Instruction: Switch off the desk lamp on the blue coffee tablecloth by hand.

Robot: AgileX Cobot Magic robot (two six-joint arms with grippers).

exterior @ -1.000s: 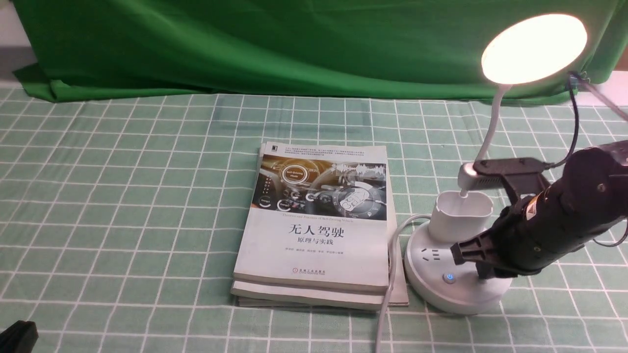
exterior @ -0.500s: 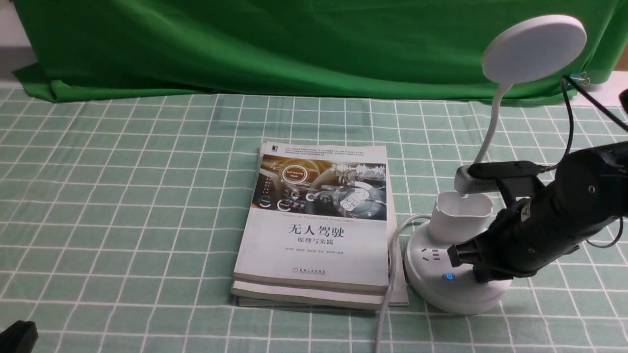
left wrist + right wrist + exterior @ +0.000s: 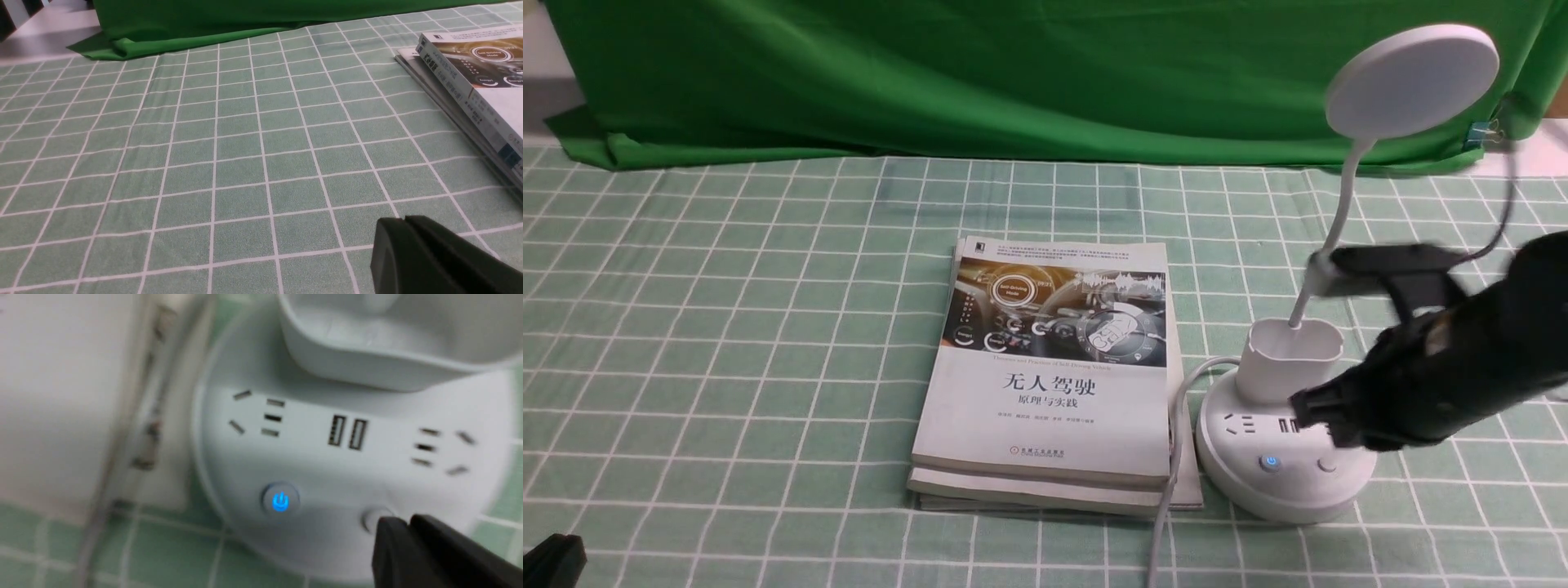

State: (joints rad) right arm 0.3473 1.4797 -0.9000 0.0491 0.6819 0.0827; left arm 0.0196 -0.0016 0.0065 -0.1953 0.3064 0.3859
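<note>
Right of the book: the desk lamp [image 3: 1286, 367] is stood on the checked cloth [image 3: 768, 327], just beside the book [image 3: 1049, 367].
Lamp: smooth white plastic; flat round head [image 3: 1413, 80], unlit; thin bent neck; oval cup; round base with slotted sockets and two USB ports [image 3: 347, 432].
Buttons: one is marked with a glowing blue power sign [image 3: 1270, 463]; the other [image 3: 1327, 465] is plain and round.
Right claw [image 3: 1307, 408]: black, blunt, blurred; fingers pressed together, nothing pinched; tip held by the plain button, contact cannot be told.
Left claw [image 3: 402, 222]: matte black; fingers pressed together, nothing pinched; held well left of the book.
Cloth: pale green weave, thin white grid.
Book: glossy paperback laid on a second one; "无人驾驶" and "原理与实践" are printed; smaller print cannot be read.
Backdrop [image 3: 1013, 73]: plain dark green fabric, creased, behind the book.
</note>
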